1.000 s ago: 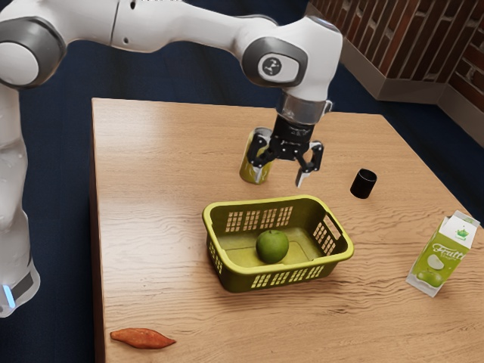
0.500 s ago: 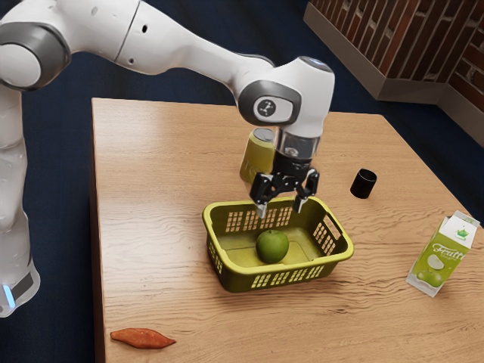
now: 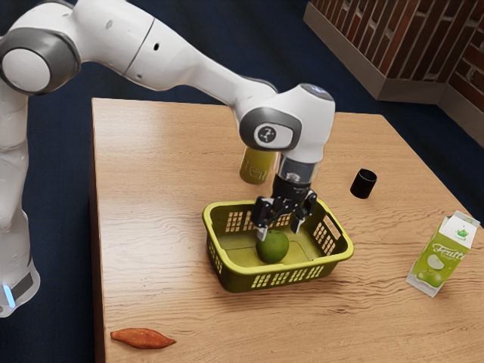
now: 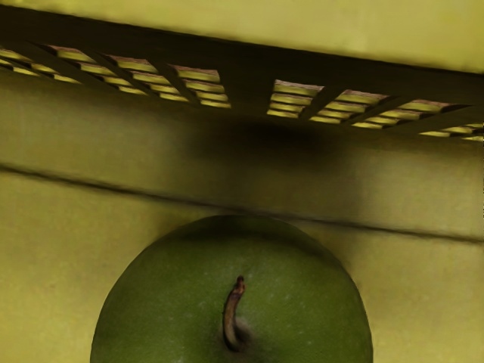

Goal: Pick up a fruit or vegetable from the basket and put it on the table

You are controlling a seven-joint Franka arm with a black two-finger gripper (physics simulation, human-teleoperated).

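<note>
While the gripper [image 3: 280, 229] hangs inside the basket [image 3: 246, 270], its two black fingers stand open, one to either side of a space at the apple's top, with nothing gripped. The apple [image 3: 269, 249], round and smooth-skinned, rests on the basket's floor near the middle; the wrist view shows its pale-flecked green skin and short, curved, woody brown stem [image 4: 230, 318]. The basket is rectangular with rounded corners, a yellow-green rim and walls pierced by gridded slots, its bottom crossed by a thin line. It sits on the wavy-grained wooden table [image 3: 166, 204]. Between basket and the table's far edge stands a yellow-green can [image 3: 256, 168], partly hidden by the arm [image 3: 299, 117]. A matte black cylinder [image 3: 363, 184] and a boxy green-and-white carton [image 3: 440, 255] with a folded top are near the table edge on the exterior view's right. Near the edge on the exterior view's left lies a sweet potato [image 3: 141, 338], rusty orange, tapering to both ends.
</note>
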